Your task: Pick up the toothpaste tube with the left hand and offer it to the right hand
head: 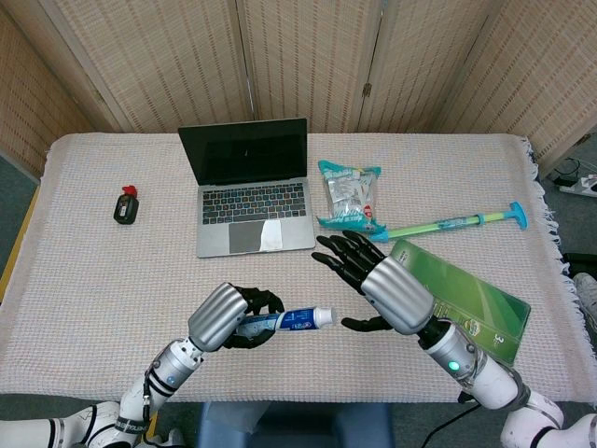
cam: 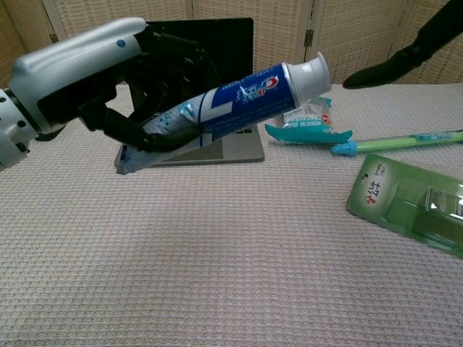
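My left hand grips the blue and white toothpaste tube by its tail end, lifted above the table with the white cap pointing right and slightly up. My right hand hovers just right of the cap, fingers spread and palm facing the tube, with a small gap between its thumb and the cap. In the chest view only dark fingers of that hand show at the upper right.
An open laptop stands behind the hands. A teal snack packet, a long green tube with a blue T-shaped handle and a green packaged box lie to the right. A small black and red object lies far left.
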### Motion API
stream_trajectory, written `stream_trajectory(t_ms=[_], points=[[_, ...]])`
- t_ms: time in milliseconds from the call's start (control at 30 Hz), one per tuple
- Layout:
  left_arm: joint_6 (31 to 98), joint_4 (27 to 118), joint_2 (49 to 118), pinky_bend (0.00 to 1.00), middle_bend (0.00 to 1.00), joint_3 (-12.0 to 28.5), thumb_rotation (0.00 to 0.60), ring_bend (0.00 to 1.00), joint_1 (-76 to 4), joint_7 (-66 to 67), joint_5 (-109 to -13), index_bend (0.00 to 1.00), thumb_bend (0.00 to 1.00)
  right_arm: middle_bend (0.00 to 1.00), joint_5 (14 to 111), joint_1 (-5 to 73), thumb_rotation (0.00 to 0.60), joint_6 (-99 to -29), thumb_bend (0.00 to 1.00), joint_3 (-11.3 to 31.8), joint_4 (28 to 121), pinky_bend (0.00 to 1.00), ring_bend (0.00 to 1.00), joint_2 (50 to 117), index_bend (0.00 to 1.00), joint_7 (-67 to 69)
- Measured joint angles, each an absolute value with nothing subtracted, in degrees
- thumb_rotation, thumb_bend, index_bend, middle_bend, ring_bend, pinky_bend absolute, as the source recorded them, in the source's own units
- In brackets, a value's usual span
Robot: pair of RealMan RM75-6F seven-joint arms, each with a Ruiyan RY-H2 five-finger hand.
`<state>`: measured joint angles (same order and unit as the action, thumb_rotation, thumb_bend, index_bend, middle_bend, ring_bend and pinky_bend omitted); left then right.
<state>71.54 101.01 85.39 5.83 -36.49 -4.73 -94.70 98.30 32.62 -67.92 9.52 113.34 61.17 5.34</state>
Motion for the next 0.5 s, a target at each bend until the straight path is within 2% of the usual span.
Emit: stream_trajectory(t_ms=[33,100,233,500], points=[[72.17,100.47,85.55,0.82,0.84,5.8,0.6,0.77,-36.28,-6.08,-94.81,0.8,0.61,0.0,98.59,32.5,0.579,-68.11,0.1,9.25,113.64,0.0,0.0,60.19,0.0,7.1],[73.75,99.14,86.05,0.82,0.84,5.78,0.6,0.77,-35.76,-9.1,-95.06,0.8,0.62,0.0,99.12,32.41,0.494,-68.31,0.1,8.84,114.01,0.0,0.0,58.89,0.0,10.03],[76.4,97.09,87.39,0.82,0.84,6.13,0.6,0.77,-34.9,-13.21,-95.09,0.8,0.63,0.0,101.01,32.68,0.408,-68.54,0.1,7.69,114.16,0.0,0.0,56.96,0.0,16.98],[77.0,98.02,88.63,0.82,0.84,7.34,0.6,0.77,-34.85,-14.05,-94.43,0.81,0.64,0.0,102.29,35.66,0.388,-66.45,0.1,6.54,112.91,0.0,0.0,58.69,0.0,23.06]])
